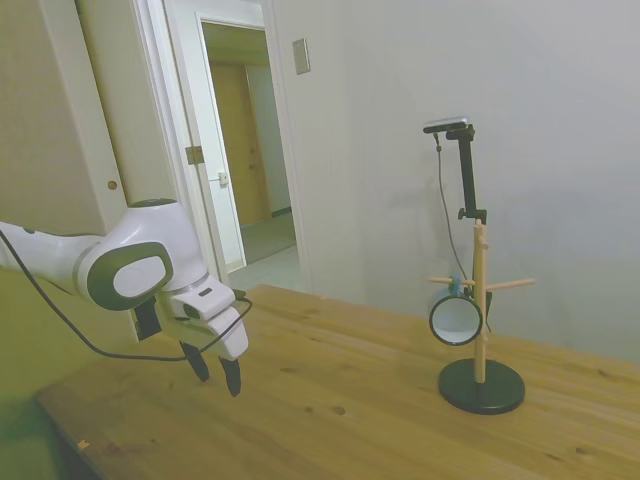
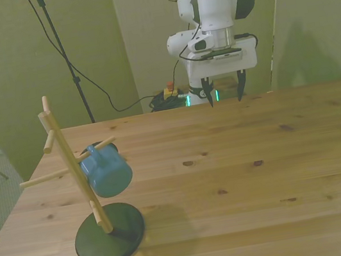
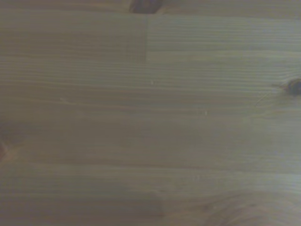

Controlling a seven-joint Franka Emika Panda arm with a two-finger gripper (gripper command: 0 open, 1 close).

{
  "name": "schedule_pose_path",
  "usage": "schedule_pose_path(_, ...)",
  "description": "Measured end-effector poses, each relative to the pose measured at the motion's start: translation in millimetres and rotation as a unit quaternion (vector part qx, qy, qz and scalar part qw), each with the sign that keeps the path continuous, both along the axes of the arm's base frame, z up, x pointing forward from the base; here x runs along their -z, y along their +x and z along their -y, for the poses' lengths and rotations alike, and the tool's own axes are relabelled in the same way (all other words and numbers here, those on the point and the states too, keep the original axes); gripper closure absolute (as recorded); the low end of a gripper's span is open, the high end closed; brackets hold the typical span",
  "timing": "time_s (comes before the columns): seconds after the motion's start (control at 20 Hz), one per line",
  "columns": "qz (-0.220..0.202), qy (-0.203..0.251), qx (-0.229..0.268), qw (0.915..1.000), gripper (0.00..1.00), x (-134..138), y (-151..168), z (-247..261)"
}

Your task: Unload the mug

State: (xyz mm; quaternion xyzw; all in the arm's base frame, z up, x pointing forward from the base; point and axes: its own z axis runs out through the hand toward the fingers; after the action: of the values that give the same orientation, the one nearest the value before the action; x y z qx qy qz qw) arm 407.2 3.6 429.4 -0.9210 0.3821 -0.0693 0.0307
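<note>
Mug [image 2: 105, 171] hangs by its handle on a peg of the wooden mug tree [image 2: 74, 172], just above the tree's dark round base [image 2: 109, 236]. Gripper [image 2: 225, 98] hovers over the table [image 2: 243, 175], well apart from the tree, fingers spread, holding nothing. Wrist view: blurred wood grain.

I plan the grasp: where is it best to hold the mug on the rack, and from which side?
Probably by the rim of the mug. It hangs by its handle from a peg of the rack, mouth sideways, so come from the open-mouth side and slide it off the peg. The gripper is open and far away.
</note>
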Motion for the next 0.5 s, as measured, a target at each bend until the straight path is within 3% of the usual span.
schedule_pose_path(0.2,0.004,0.002,0.006,1.0,0.0,-1.3,1.4,5.5)
schedule_pose_path(0.5,0.078,0.004,0.054,0.9955,0.0,-8.5,14.3,49.9)
